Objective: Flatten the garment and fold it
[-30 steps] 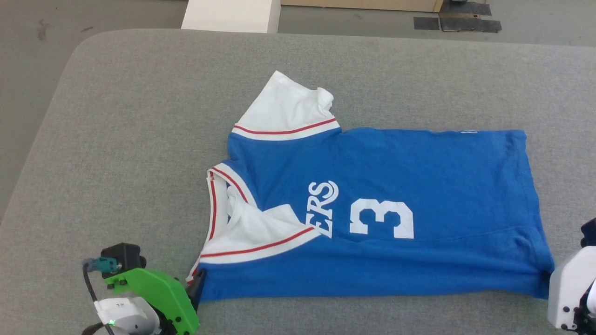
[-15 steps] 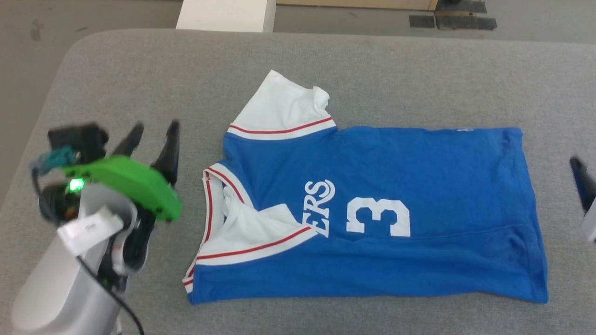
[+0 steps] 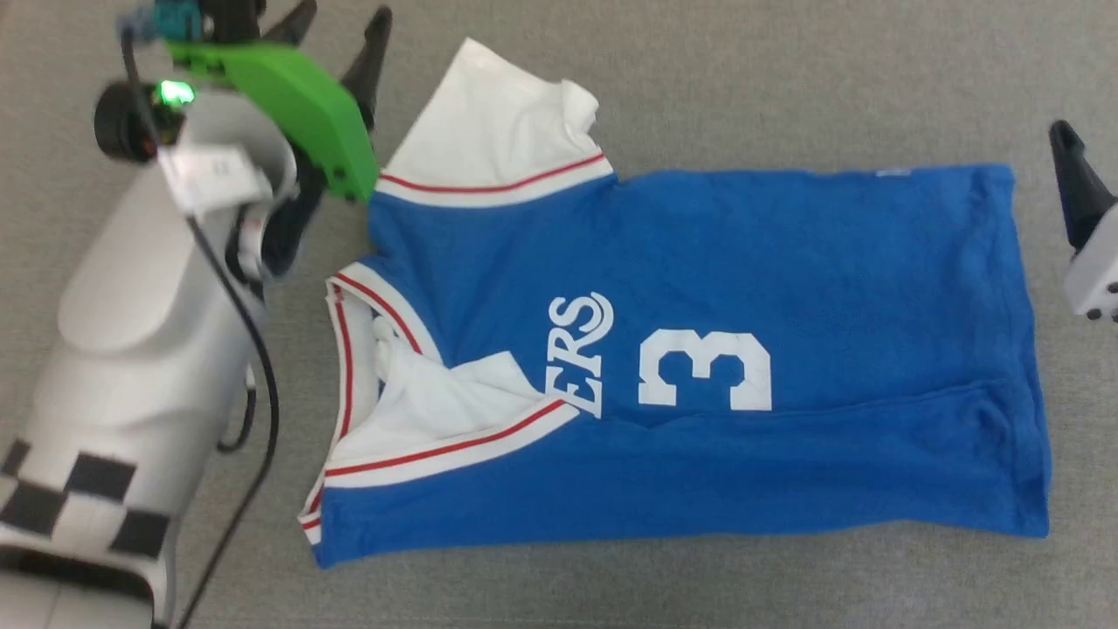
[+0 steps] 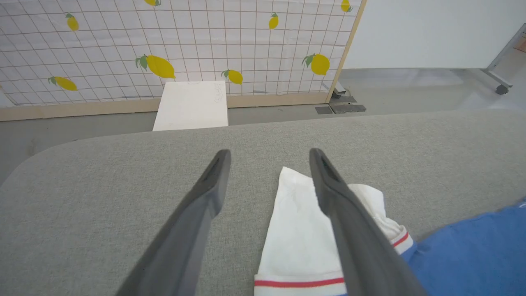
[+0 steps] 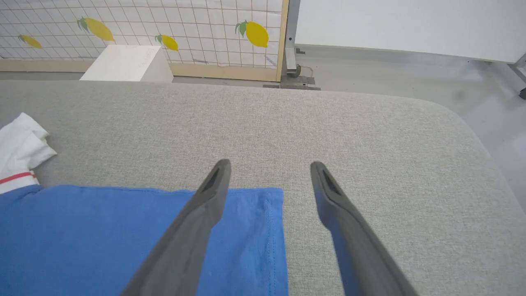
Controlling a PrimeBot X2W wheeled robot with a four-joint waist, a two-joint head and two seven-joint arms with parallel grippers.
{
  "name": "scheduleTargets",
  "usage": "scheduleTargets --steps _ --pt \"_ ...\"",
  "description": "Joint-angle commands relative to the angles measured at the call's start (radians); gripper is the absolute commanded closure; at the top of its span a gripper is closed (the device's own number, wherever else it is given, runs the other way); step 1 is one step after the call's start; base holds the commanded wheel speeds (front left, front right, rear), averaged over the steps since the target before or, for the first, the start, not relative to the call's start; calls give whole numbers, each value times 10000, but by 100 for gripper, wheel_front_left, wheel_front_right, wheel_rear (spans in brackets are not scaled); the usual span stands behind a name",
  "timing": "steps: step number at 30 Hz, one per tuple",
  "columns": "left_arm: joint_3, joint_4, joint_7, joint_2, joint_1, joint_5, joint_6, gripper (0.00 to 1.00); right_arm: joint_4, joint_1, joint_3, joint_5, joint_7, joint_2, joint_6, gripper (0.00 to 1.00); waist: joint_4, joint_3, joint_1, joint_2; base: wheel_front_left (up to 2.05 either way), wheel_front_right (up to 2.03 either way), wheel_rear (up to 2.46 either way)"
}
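The garment [image 3: 699, 288] is laid flat on the grey fabric surface [image 3: 786, 87], with the collar [image 3: 345, 349] towards the robot's left and the hem towards its right. The blue front is turned upward, and a white "3" [image 3: 706, 370] and the letters "ERS" [image 3: 581, 349] are displayed on it. The near sleeve [image 3: 437, 411] is folded over the chest, so that part of the lettering is covered. The far sleeve [image 3: 498, 131] is spread outward on the surface.

The left gripper [image 4: 270, 153] is positioned above the surface to the left of the far sleeve with its fingers set wide apart; nothing is clamped. There is no contact with the cloth.

The right gripper [image 5: 270, 163] is positioned at the far hem corner, also with its fingers set wide apart and nothing clamped. The corner's edge is seen between the two fingers.

A lemon-patterned panel [image 4: 185, 41] and a white box [image 4: 191, 105] are located beyond the surface.
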Motion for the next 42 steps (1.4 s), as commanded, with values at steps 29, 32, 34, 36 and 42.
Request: scheduleTargets --steps 29,32,34,36,42 --pt "-142 2109 5498 -826 -2719 -1386 44 100 -135 -309 -20 -258 -594 418 -15 0 -546 2313 -2 -1 0 0 0" --pt "192 1594 5070 -709 -2641 -1654 -181 100 -38 -530 121 -277 -312 247 -15 0 -427 2227 -2 -1 0 0 0" --pt "338 1222 4885 -569 -2515 -1759 -287 100 95 -735 274 -353 99 65 -15 0 -343 2189 -2 -1 0 0 0" --pt "440 783 4797 -468 -2310 -1885 -373 100 300 -939 466 -470 743 -193 -15 0 -243 2181 -2 -1 0 0 0" --pt "594 -992 4684 -257 -1259 -2278 -488 100 851 -1519 959 -943 2895 -934 -15 0 84 2226 -2 -1 0 0 0"
